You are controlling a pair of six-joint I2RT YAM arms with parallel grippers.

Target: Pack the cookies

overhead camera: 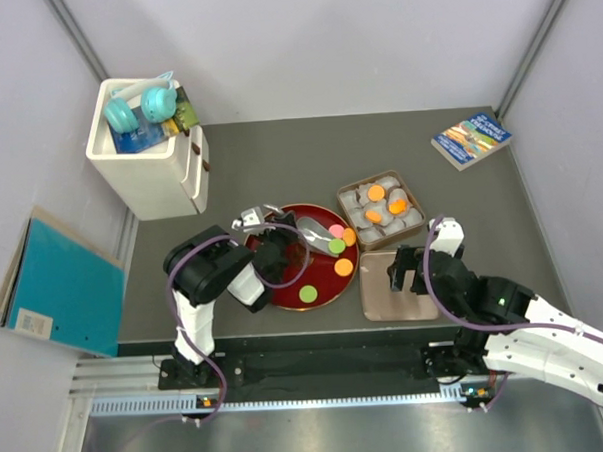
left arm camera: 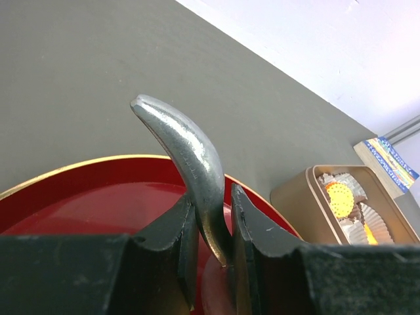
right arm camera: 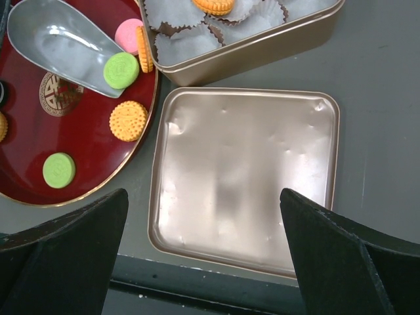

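Several cookies lie on the red plate (overhead camera: 285, 297): a pink cookie (right arm camera: 126, 34), a green cookie (right arm camera: 121, 70) at the lip of a metal scoop (right arm camera: 59, 46), an orange cookie (right arm camera: 128, 120) and another green cookie (right arm camera: 59, 170). My left gripper (left arm camera: 211, 216) is shut on the scoop's handle (left arm camera: 190, 151) over the plate's left side. The gold tin (overhead camera: 412, 189) holds white paper cups, with orange cookies (overhead camera: 377, 193) in some. My right gripper (right arm camera: 203, 197) hangs open over the tin's lid (right arm camera: 243, 177), holding nothing.
A white bin (overhead camera: 148, 158) with headphones stands at the back left. A book (overhead camera: 471, 139) lies at the back right. A teal folder (overhead camera: 59, 287) lies off the table's left edge. The lid sits close to the near edge.
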